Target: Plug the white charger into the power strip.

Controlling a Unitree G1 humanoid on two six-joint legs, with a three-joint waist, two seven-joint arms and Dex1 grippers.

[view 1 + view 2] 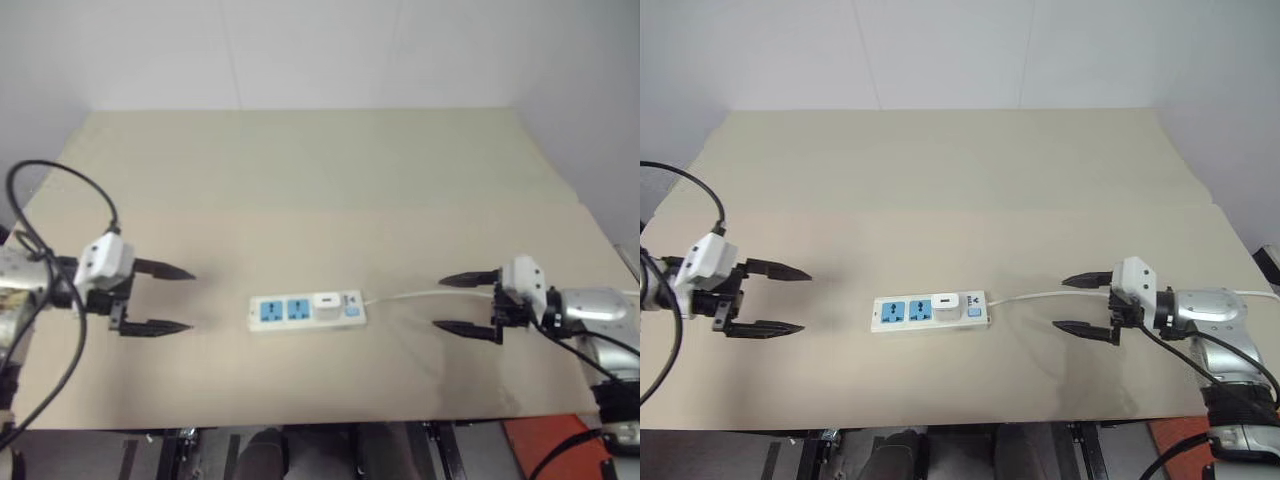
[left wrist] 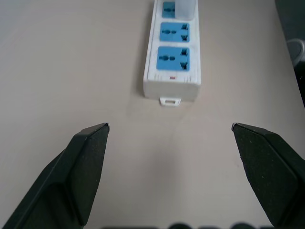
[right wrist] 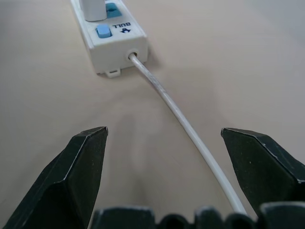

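The table [image 1: 300, 170] carries the power strip [image 1: 290, 311] near its middle, its cord [image 1: 420, 295] running right. The charger [image 1: 326, 306] already sits in the socket nearest the switch, so the plugging looks done. The left gripper [image 1: 160, 298] and right gripper [image 1: 468, 303] stand well apart from the strip, fingers spread, holding nothing. Best now: keep both clear and avoid snagging the cord under the right gripper
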